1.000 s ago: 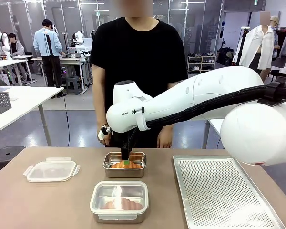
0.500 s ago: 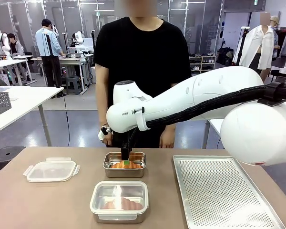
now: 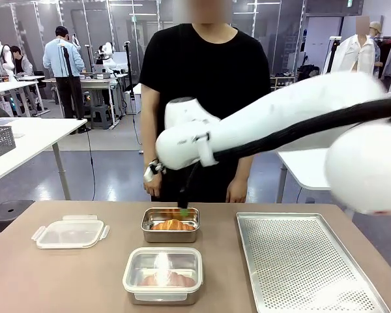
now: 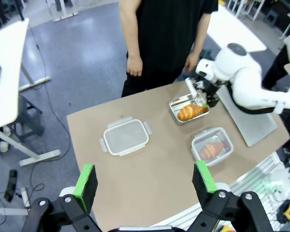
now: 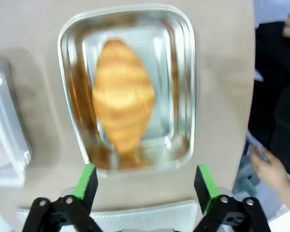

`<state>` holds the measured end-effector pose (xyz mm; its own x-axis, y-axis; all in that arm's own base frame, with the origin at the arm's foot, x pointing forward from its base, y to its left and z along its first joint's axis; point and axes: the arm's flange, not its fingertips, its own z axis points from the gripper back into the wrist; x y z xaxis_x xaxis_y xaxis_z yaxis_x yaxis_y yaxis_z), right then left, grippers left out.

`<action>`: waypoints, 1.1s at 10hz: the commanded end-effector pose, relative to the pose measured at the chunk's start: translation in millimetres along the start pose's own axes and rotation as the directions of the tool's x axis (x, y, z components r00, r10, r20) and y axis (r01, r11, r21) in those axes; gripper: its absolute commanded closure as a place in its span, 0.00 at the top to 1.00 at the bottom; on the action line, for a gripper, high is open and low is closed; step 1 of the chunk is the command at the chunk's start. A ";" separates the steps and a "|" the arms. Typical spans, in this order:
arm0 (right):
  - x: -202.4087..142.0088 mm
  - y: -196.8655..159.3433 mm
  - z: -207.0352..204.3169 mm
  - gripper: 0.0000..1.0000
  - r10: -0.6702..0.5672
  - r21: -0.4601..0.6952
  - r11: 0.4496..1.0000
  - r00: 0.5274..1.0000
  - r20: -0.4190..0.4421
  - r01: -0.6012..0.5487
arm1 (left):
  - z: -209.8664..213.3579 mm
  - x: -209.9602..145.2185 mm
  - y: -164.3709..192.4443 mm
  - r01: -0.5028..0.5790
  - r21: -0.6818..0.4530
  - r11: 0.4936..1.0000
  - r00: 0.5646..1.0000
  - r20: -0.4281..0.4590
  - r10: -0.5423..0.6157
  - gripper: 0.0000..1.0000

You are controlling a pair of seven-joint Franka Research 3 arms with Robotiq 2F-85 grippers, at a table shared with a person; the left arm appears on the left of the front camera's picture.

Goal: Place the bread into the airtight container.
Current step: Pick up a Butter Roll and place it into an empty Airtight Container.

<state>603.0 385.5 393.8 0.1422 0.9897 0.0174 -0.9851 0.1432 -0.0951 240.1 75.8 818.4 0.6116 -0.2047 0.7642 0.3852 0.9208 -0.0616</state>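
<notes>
The counter [image 3: 65, 274] is one brown surface with a person [image 3: 202, 98] in a black shirt standing at its far side, both hands hanging at the edge. One perforated metal tray [image 3: 300, 261] lies on the robot's right part of the counter. The right arm [image 3: 274, 124] reaches across the middle, and its gripper [image 3: 184, 210] hangs just above the far tin; seen from the right wrist, its two green-padded fingers [image 5: 86, 182] are spread wide with nothing between them. The left gripper [image 4: 144, 181] is high above the counter, its fingers [image 4: 85, 181] likewise wide apart and empty. There are two metal tins: the far one [image 3: 171, 225] is uncovered and holds one croissant [image 5: 122, 99] lying along its length, and the near one [image 3: 163, 274], closer to the robot, wears a clear lid with a second croissant [image 3: 166, 279] showing through it. One loose clear lid [image 3: 70, 233] lies flat on the robot's left part of the counter, well apart from both tins. In all there are two croissants, each inside its own tin, with none on the tray or the bare counter.
</notes>
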 end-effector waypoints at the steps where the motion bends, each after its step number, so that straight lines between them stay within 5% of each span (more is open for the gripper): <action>1: -79.8 21.9 48.8 1.00 -0.066 0.020 0.998 0.995 0.073 0.064 | 1.7 1.3 -0.9 0.005 -0.005 1.000 1.000 0.004 -0.005 1.00; 6: -247.7 55.2 169.2 1.00 -0.291 -0.024 0.951 0.917 0.272 0.309 | 1.7 1.3 -0.9 0.005 -0.005 1.000 1.000 0.004 -0.005 1.00; 11: -370.4 142.9 286.7 1.00 -0.564 -0.019 0.784 0.725 0.395 0.621 | 1.7 1.3 -0.9 0.005 -0.005 1.000 1.000 0.004 -0.005 1.00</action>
<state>403.6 37.2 651.0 0.5749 0.6797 0.4555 -0.7263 0.6803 -0.0984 240.1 75.9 818.4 0.6116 -0.2044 0.7643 0.3850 0.9209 -0.0619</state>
